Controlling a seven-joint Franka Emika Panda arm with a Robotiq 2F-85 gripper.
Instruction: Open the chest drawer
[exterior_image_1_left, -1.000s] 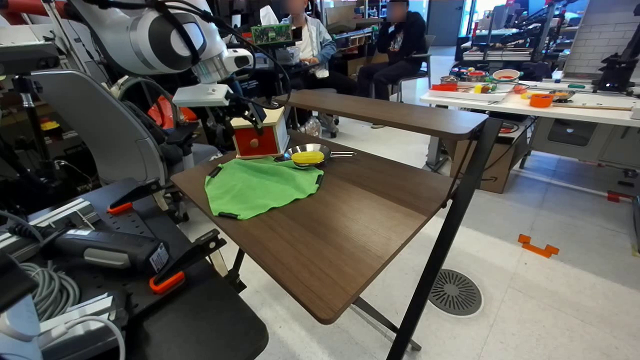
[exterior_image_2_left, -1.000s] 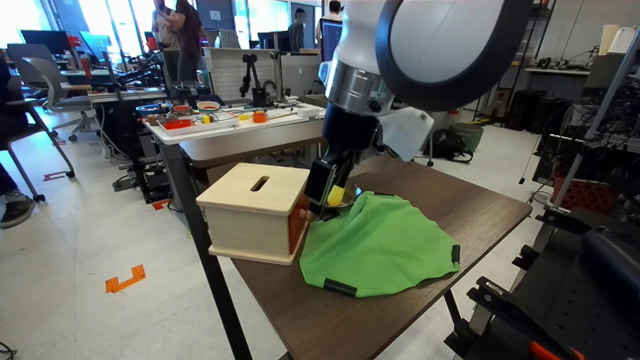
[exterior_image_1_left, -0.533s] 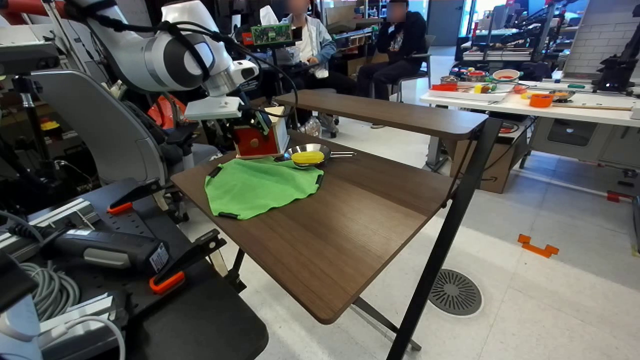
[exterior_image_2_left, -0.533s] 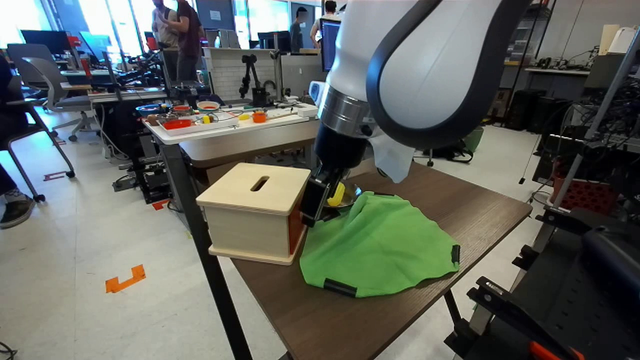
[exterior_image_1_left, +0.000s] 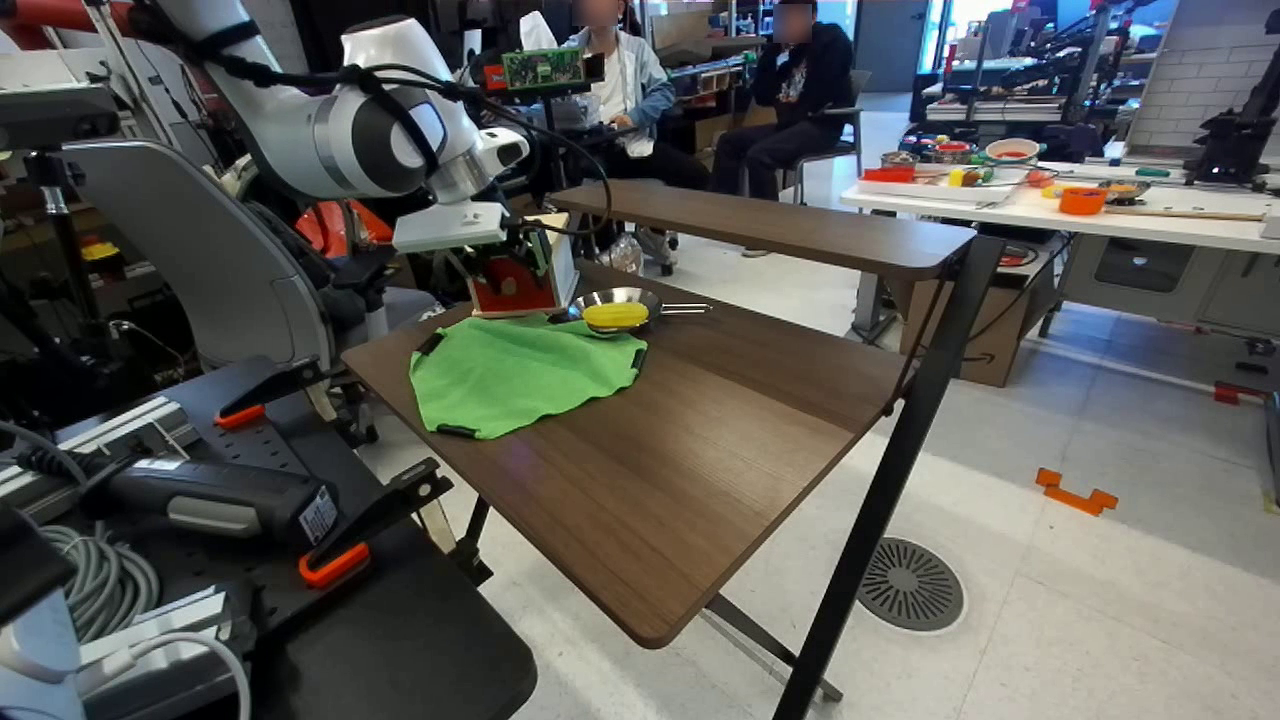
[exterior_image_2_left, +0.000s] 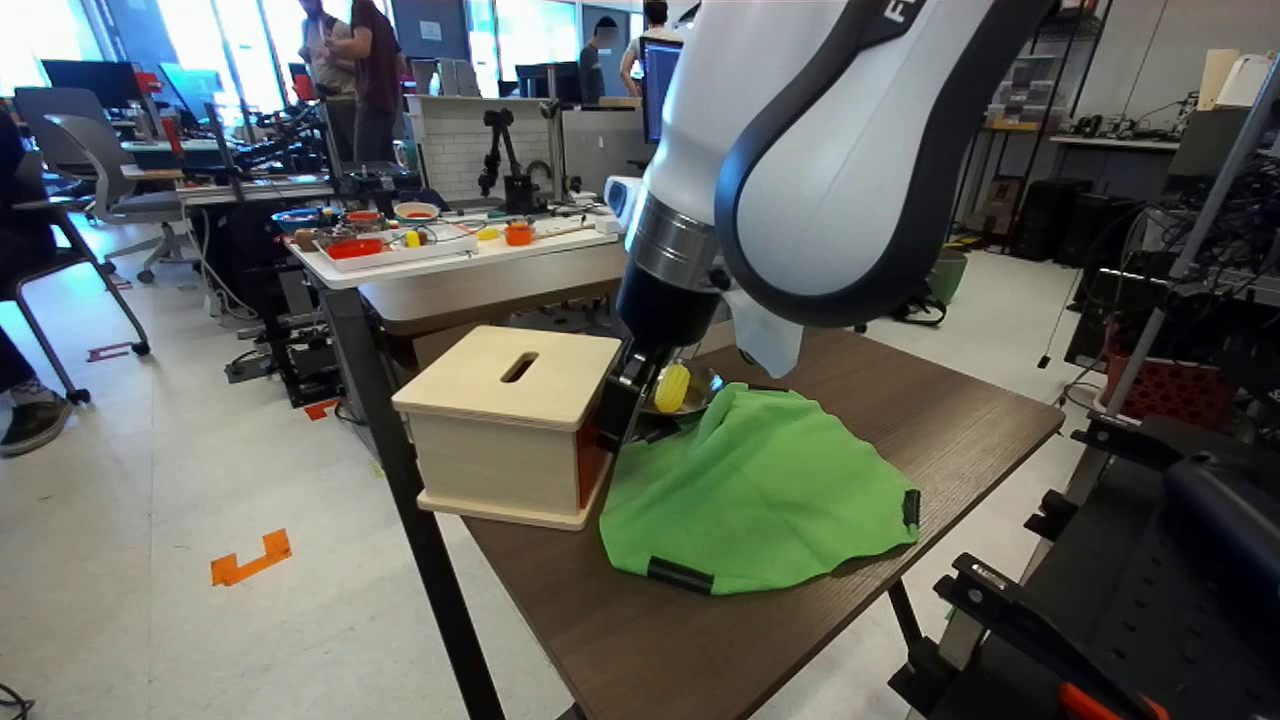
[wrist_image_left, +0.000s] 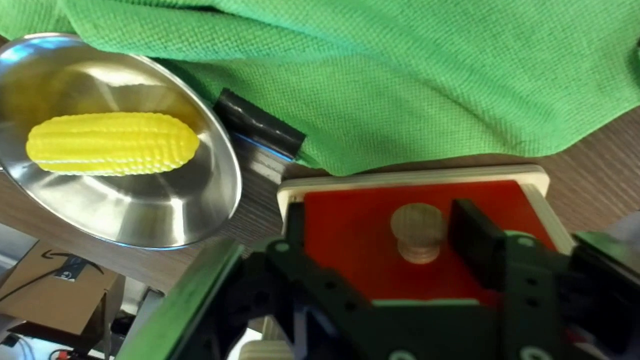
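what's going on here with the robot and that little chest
A robot arm has its hand open at the red drawer of the chest, with the fingers standing either side of the wooden knob but not clamped on it. The drawer looks shut. Nearby, a yellow corn cob sits in a metal pan beside a green cloth.

Robotics lab, robot arm (exterior_image_2_left: 810, 180), coiled cable (exterior_image_1_left: 118, 580), monitors (exterior_image_2_left: 90, 84)

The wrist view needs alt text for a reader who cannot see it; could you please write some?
A round wooden knob on a red drawer front shows between the fingers of an open black gripper. A green cloth spans the top; at left, a yellow corn cob lies in a metal pan.
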